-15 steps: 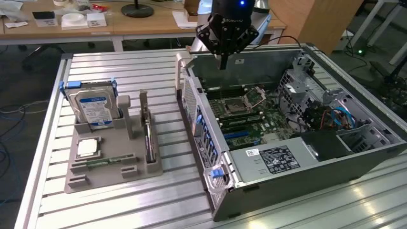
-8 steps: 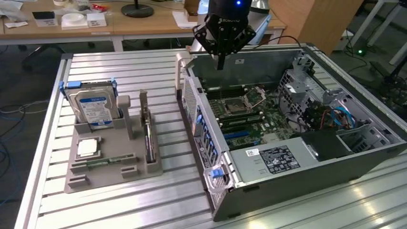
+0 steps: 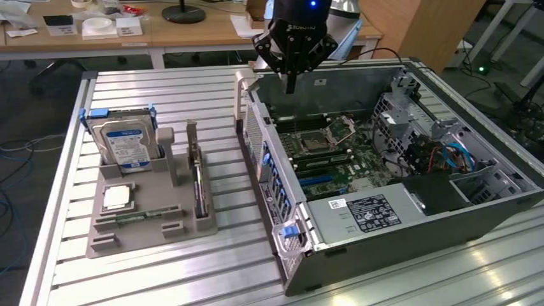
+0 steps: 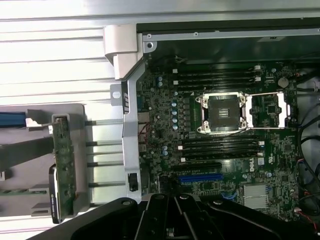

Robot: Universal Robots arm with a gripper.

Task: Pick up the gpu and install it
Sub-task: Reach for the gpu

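Jaws closed, empty, above the open computer case (image 3: 425, 237). The gpu (image 3: 198, 185) stands edgewise in a grey holder (image 3: 127, 245) beside the case; a good pick likely needs a square grip on its upper edge.

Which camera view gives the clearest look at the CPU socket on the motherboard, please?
The wrist view: it looks straight down on the CPU socket, so its square frame and dark centre show plainly. The exterior view shows it smaller and at a slant, deep inside the computer case.
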